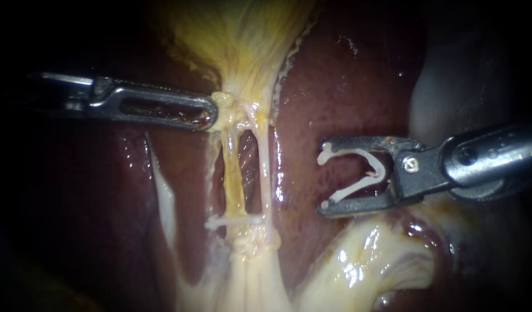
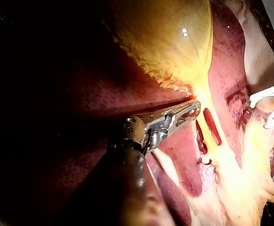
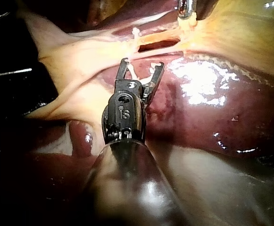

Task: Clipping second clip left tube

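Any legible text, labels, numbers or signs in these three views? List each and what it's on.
Readable text: just one short mark.
right instrument: a small stamped mark on its joint, seen in the right wrist view, reading 'IS'.
left instrument: bare metal, no text shows.
loaded clip, placed clip, liver, gallbladder: no text, label or sign.

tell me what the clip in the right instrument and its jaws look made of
The clip looks like plastic: white, opaque, smooth, with a soft sheen and thin moulded arms. The right instrument holding it seems metal at the jaws: dull grey, hard glints along the edges, a bright screw head at the hinge.
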`<state>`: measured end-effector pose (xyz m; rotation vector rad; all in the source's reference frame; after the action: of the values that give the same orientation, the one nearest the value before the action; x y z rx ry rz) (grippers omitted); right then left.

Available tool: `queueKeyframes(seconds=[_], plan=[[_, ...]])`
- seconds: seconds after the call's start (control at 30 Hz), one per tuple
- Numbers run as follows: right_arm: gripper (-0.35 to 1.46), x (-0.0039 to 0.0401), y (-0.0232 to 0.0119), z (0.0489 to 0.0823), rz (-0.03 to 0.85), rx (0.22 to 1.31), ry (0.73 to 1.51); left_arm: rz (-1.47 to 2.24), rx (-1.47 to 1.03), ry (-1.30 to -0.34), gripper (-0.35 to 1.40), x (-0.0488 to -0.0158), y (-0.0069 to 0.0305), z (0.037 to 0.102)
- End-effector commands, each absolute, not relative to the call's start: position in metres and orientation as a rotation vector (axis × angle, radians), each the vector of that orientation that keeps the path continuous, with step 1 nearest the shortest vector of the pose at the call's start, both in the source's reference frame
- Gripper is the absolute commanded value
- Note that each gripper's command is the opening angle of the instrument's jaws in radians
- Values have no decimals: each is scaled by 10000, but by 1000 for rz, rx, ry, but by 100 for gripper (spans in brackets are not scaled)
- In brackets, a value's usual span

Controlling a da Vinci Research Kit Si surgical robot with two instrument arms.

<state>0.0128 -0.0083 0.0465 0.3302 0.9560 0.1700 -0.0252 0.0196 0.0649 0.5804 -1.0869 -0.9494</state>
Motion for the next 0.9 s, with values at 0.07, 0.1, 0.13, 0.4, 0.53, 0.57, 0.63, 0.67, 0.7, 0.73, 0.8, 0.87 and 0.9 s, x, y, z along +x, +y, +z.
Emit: queueKeyframes(seconds=[0.07, 0.1, 0.13, 0.4, 0.53, 0.57, 0.63, 0.67, 0.7, 0.73, 0.8, 0.87, 0.9], plan=[[49, 128, -83, 464, 170, 330, 956, -949, 581, -1087, -35, -251, 196, 649], [49, 128, -83, 464, 170, 330, 956, -948, 582, -1087, -35, -250, 196, 648], [49, 128, -83, 464, 170, 330, 956, -948, 584, -1087, -35, -248, 197, 647], [49, 127, -84, 465, 168, 333, 957, -975, 579, -1081, -35, -208, 221, 615], [49, 128, -84, 465, 158, 337, 961, -990, 572, -1087, -35, -196, 228, 606], [49, 128, -85, 465, 158, 337, 961, -991, 572, -1090, -35, -196, 228, 606], [49, 129, -85, 466, 160, 345, 962, -991, 571, -1090, -35, -197, 227, 606], [49, 131, -85, 466, 169, 356, 962, -992, 569, -1090, -35, -198, 226, 606], [49, 132, -86, 466, 171, 363, 963, -992, 569, -1090, -35, -198, 225, 606], [49, 135, -86, 467, 175, 368, 963, -992, 568, -1089, -35, -199, 224, 606], [49, 141, -89, 469, 184, 387, 964, -993, 567, -1089, -35, -200, 224, 606], [49, 149, -92, 472, 198, 403, 962, -993, 567, -1089, -35, -200, 224, 606], [49, 152, -93, 473, 203, 412, 962, -993, 566, -1089, -35, -201, 223, 606]])
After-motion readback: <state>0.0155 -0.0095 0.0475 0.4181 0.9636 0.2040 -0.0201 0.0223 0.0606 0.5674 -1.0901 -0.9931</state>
